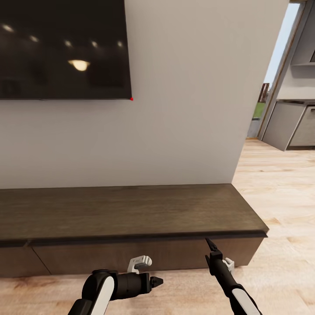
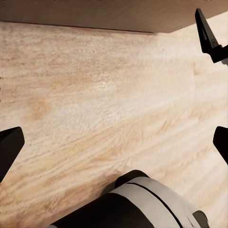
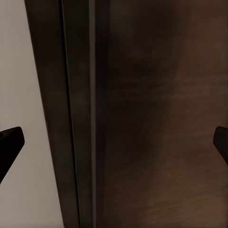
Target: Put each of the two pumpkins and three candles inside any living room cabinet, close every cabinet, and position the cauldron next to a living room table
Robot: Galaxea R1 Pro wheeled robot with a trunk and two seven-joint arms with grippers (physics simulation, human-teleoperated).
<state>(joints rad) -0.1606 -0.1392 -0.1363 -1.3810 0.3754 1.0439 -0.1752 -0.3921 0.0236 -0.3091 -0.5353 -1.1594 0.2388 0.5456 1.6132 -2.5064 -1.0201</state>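
Observation:
The long, low dark-brown cabinet (image 1: 131, 210) stands against the white wall, and its flat drawer fronts (image 1: 109, 258) look shut. My right gripper (image 1: 211, 245) is open, its fingers pointing up at the cabinet's front just under the top edge (image 3: 80, 114). My left gripper (image 1: 157, 282) is open too, low over the plank floor (image 2: 95, 104) in front of the cabinet and pointing right, with nothing between its fingers (image 2: 9, 142). The pumpkins, candles, cauldron and table are out of view.
A dark wall-mounted screen (image 1: 61, 48) hangs above the cabinet. The cabinet ends at the right, where light wood floor (image 1: 280, 197) runs on towards a doorway and grey kitchen units (image 1: 293, 122).

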